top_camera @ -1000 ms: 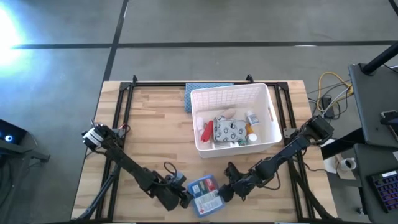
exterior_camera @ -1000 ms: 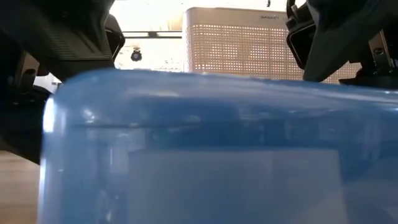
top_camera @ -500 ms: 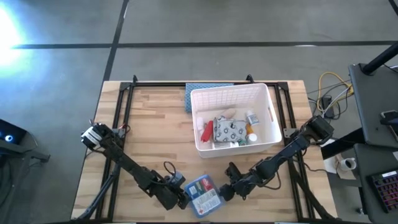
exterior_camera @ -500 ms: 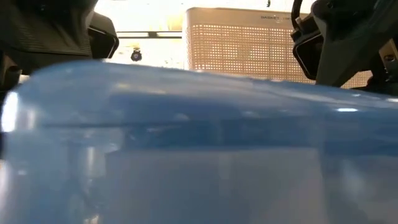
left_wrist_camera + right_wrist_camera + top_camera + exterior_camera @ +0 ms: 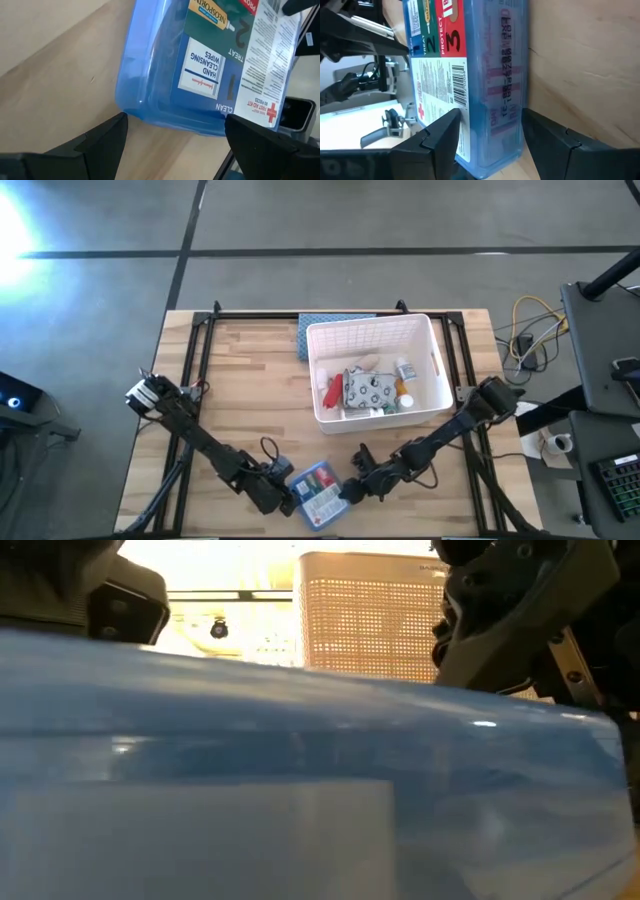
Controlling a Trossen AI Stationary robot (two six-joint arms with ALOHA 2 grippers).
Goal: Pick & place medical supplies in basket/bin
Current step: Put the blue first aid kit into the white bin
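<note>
- The blue-white flat box (image 5: 317,492) has slid a little toward the left arm's side along the near edge of the worktop (image 5: 250,390) compared with a second ago, and both arms have shifted with it; in the low view it now fills nearly the whole frame.
- It looks like the two arms are repositioning the box between them (likely to get a workable hold), so it is not yet lifted or headed for the bin (image 5: 375,370).
- The left gripper (image 5: 283,494) is spread wide, its fingers (image 5: 107,137) straddling one end of the box with no clear sign that they are pressing it.
- The right gripper (image 5: 350,490) is about half open at the other end, its fingers (image 5: 437,137) on either side of the box's narrow edge; whether they pinch it I cannot tell.
- The box lies flat on the worktop, well apart from the bin, which already holds a grey patterned pouch (image 5: 367,391), a white pill bottle (image 5: 404,369) and a red tube (image 5: 332,391).
</note>
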